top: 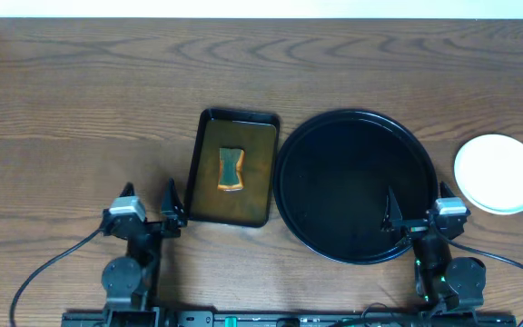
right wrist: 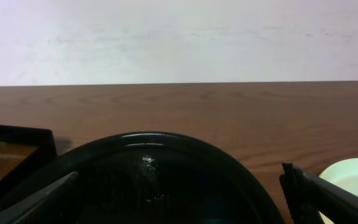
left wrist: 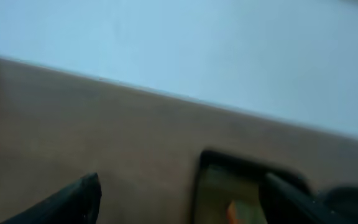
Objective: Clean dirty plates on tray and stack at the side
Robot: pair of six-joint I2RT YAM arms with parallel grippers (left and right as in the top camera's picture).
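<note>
The large round glossy black tray (top: 334,154) sits right of centre on the brown wood-grain worktop (top: 80,109); in the right wrist view the black tray (right wrist: 148,138) shows its far rim across the lower middle. A pale round shallow plate (top: 498,173) lies on the worktop just beside the tray's right edge, apart from it, its upper face clean; whether others lie beneath it I cannot tell; the same plate (right wrist: 353,174) peeps in at the lower right of the right wrist view. Just left of the black tray, a small rectangular dark brown tray (top: 209,182) holds an orange-yellow sponge with a green middle (top: 231,169). The left pincer (top: 174,207) hovers at the brown tray's near left corner, spread wide, holding nothing; the right pincer (top: 394,216) hangs over the black tray's near right rim, likewise wide and unladen.
</note>
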